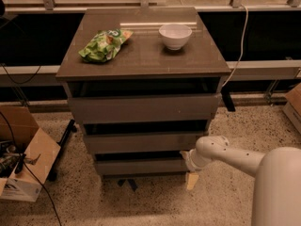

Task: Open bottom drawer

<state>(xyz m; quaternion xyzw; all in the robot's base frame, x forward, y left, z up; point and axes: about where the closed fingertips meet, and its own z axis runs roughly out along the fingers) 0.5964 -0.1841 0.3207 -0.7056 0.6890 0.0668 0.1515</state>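
Bottom drawer (141, 166), lower centre of frame, looks shut, so basically nothing done. Your hand (189, 169) sits at its right end, lower right. Wide open. Whole pull left to do.

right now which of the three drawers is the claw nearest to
The bottom drawer, lowest of the three: the claw sits at its right end. The middle drawer and top drawer lie higher, further from it.
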